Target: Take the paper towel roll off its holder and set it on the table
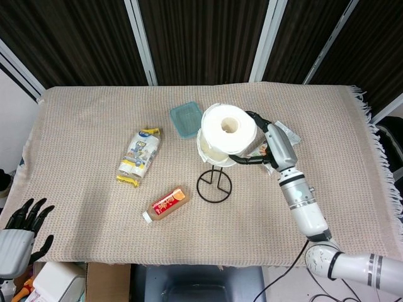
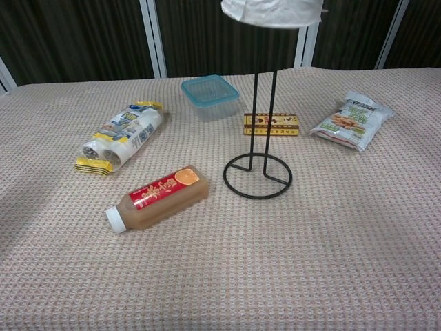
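Observation:
My right hand (image 1: 261,148) grips the white paper towel roll (image 1: 226,133) from its right side and holds it high above the table. In the chest view only the roll's underside (image 2: 272,12) shows at the top edge, around the upper part of the rod, and the hand is out of frame. The black wire holder (image 2: 258,174) stands bare on the cloth, its ring base (image 1: 214,186) below the lifted roll. My left hand (image 1: 22,236) hangs off the table's near left corner, fingers spread, holding nothing.
On the beige cloth lie a red-labelled bottle (image 2: 158,196), a blue-and-yellow packet (image 2: 122,136), a teal lidded container (image 2: 210,96), a small flat box (image 2: 271,124) and a snack bag (image 2: 351,121). The table's fringed right edge (image 1: 378,157) is near my right arm.

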Motion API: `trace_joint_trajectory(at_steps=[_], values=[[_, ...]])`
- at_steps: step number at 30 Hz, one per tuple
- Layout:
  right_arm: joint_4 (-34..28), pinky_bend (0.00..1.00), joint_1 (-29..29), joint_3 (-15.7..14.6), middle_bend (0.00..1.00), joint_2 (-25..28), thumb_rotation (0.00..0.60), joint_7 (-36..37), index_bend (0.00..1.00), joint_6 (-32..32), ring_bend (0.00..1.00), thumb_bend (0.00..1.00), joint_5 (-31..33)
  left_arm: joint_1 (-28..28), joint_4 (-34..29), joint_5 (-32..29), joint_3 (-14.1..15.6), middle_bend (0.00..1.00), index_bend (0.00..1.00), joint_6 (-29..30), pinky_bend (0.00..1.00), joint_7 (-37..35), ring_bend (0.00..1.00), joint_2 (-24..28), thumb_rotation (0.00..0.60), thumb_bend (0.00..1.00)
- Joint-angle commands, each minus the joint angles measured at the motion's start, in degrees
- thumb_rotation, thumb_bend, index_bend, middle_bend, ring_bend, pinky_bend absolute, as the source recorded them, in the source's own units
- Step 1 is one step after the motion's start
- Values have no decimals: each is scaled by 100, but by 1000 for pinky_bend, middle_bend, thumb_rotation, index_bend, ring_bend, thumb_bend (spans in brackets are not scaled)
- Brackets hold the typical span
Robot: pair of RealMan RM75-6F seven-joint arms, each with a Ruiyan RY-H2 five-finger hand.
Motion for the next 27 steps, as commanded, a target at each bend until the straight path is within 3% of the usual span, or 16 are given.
trace_joint_trajectory(at_steps=[1, 6, 10, 14, 17, 27], values=[[-395, 327, -119, 123, 429, 376, 600, -44, 699, 219, 353, 0, -15, -8, -13, -7, 3, 91, 186, -18, 192, 15, 0, -2, 600, 373], [-744, 331, -356, -277, 431, 514, 600, -195, 699, 432, 353, 0, -308, -17, -14, -32, -4, 92, 186, -41, 192, 1, 0, 0, 600, 373], [-1006, 338, -836, -883, 433, 673, 600, -44, 699, 572, 353, 0, -800, -16, -22, -48, -10, 91, 186, -34, 192, -38, 0, 10, 600, 373], [-761, 340, -1364, -1638, 435, 679, 600, -261, 694, 974, 353, 0, -1451, -8, -4, -46, -7, 91, 186, -15, 192, -76, 0, 14, 600, 372], [-405, 340, -1652, -1981, 435, 567, 600, -176, 690, 1274, 353, 0, -1902, -12, -6, -64, -19, 91, 186, -18, 192, -88, 0, 18, 600, 372], [104, 340, -1974, -2285, 435, 627, 600, 456, 688, 1255, 353, 0, -1991, -24, -15, -52, 2, 91, 186, -66, 192, 16, 0, -4, 600, 371]])
